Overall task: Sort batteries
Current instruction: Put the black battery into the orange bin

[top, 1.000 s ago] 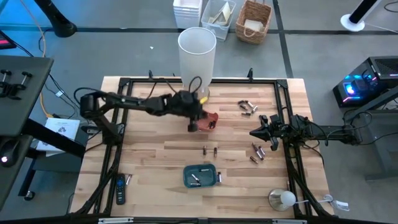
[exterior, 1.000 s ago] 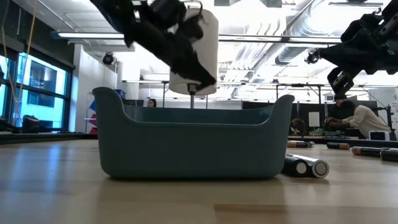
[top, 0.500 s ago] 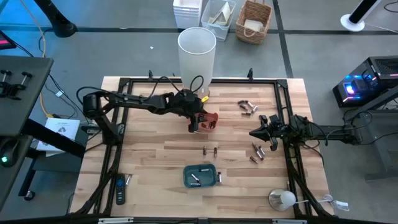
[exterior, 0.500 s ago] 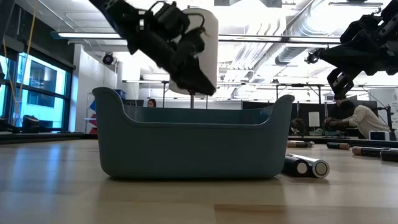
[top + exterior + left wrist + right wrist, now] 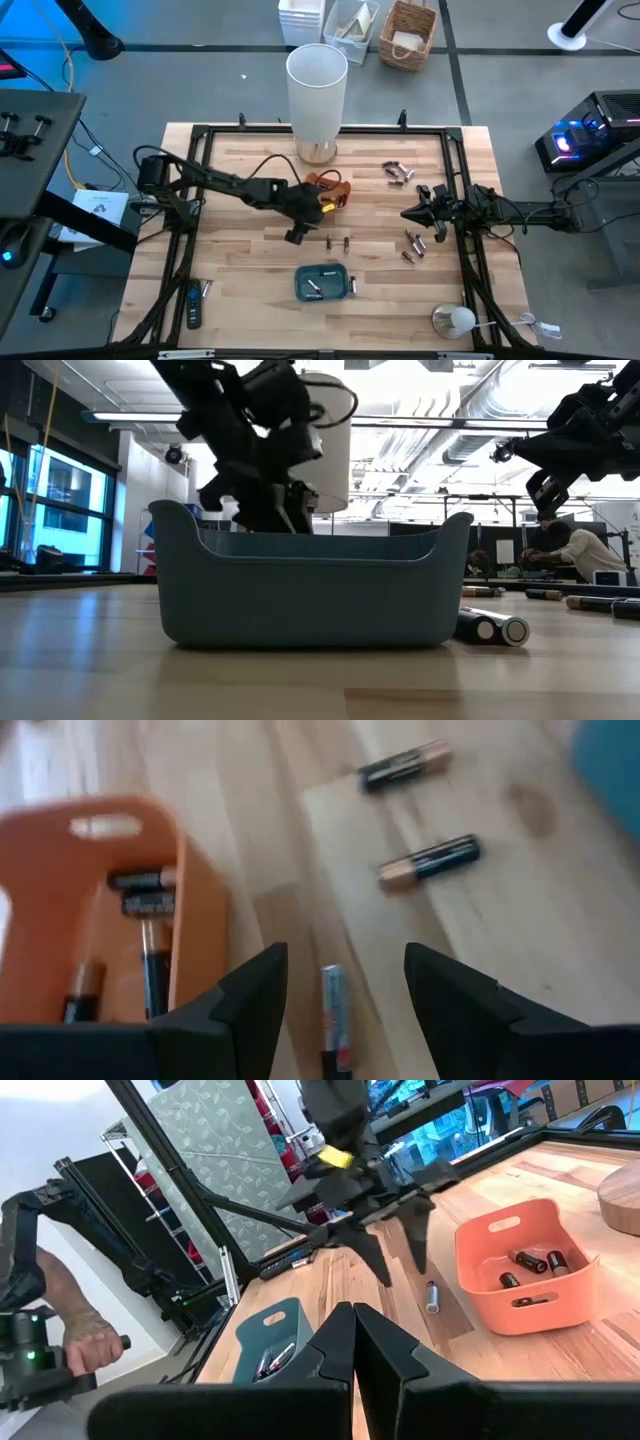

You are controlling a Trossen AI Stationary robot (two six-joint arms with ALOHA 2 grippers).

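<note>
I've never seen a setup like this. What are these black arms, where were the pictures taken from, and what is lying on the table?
Two robot arms work at a wooden table, sorting batteries. One picture looks straight down, one sits level with the tabletop, and two come from cameras on the arms' wrists. The left claw hangs open over a silvery battery beside the orange tray, which holds several batteries. The right claw waits shut near the right edge. A blue tray near the front also holds batteries. Loose batteries lie around. Nothing is held.
</note>
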